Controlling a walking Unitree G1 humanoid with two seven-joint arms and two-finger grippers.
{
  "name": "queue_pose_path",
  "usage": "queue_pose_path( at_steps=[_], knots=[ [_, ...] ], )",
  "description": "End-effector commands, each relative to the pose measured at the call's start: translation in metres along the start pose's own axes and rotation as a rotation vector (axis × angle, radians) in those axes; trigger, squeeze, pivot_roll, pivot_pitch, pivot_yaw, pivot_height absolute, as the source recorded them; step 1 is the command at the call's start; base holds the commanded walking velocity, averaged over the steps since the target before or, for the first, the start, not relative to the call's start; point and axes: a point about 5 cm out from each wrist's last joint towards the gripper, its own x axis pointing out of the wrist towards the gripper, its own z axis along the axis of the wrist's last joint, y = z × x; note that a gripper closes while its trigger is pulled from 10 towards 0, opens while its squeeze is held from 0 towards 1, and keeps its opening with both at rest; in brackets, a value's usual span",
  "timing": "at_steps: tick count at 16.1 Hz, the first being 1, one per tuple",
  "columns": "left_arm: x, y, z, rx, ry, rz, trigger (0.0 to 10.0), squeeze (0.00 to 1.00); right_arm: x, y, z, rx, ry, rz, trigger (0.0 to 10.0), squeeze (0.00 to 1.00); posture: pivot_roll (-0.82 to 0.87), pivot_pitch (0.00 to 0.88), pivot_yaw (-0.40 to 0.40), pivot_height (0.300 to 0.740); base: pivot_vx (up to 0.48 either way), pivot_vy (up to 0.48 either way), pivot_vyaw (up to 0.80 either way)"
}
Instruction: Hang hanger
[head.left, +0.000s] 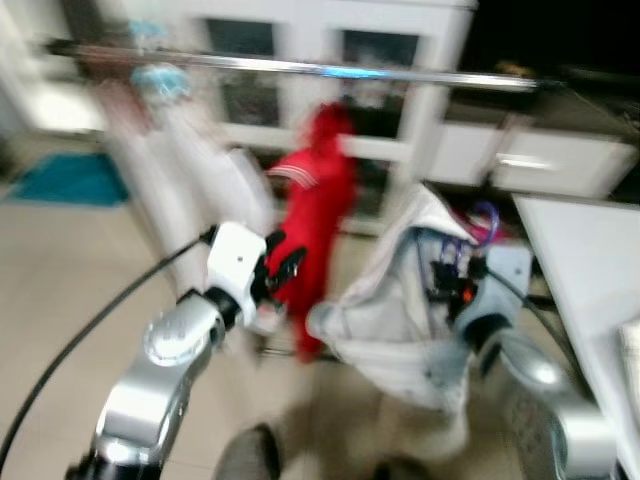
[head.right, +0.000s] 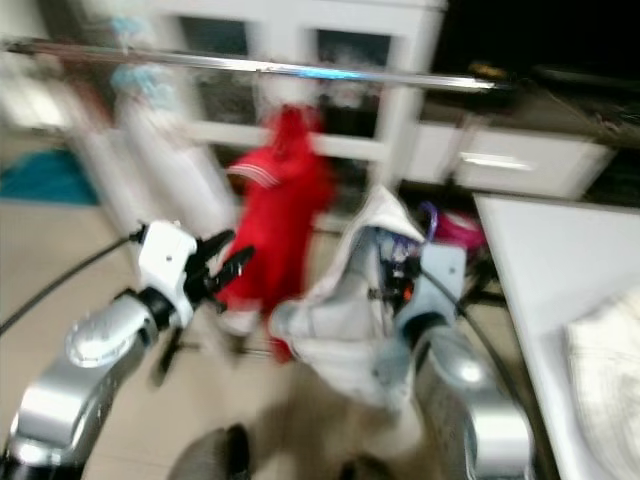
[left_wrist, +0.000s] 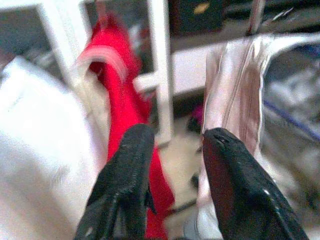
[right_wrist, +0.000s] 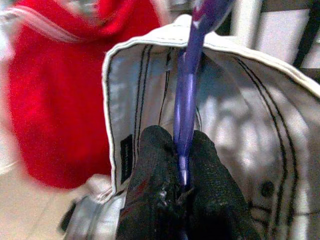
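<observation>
1. The robot's two silver arms are closest to the camera. The left gripper has its two black fingers spread apart with nothing between them. It is up in the air near the red clothes.
2. A long shiny metal rail runs across the top.
3. A big white garment hangs from the rail on the left.
4. A bright red hooded top hangs beside it.
5. A pale grey jacket with dark stripes sits on the hanger, below the rail.
6. The right gripper pinches the thin purple plastic hanger tight inside the jacket collar.
</observation>
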Motion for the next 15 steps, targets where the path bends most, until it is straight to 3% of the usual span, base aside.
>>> queue_pose_path(
  at_steps=[1,9,11,12,15],
  knots=[
    [0.002,0.0,0.004,0.013,-0.009,-0.007,10.0,0.0,-0.004,0.008,0.012,0.009,-0.063,0.05,0.0,0.0,0.04,0.06,0.016,0.74,-0.322,0.0,0.0],
    [0.002,0.001,0.005,0.016,-0.011,-0.009,10.0,0.0,-0.005,0.015,0.012,0.01,-0.059,0.112,0.0,0.0,0.04,0.061,0.018,0.74,-0.321,0.0,0.0],
    [0.003,0.004,0.003,0.016,0.019,-0.014,10.0,0.0,-0.006,0.024,0.018,0.014,-0.085,0.201,0.0,0.0,0.04,0.055,0.022,0.74,-0.141,0.0,0.0],
    [0.003,0.005,0.005,0.041,-0.004,-0.041,10.0,1.0,-0.006,0.028,0.022,0.005,-0.097,0.245,0.0,0.0,0.04,0.052,0.023,0.74,0.0,0.0,0.0],
    [0.008,0.008,0.001,0.172,0.023,-0.081,10.0,1.0,-0.008,0.035,0.028,-0.013,-0.116,0.319,0.0,0.0,0.04,0.045,0.026,0.74,0.0,0.0,0.0]
  ],
)
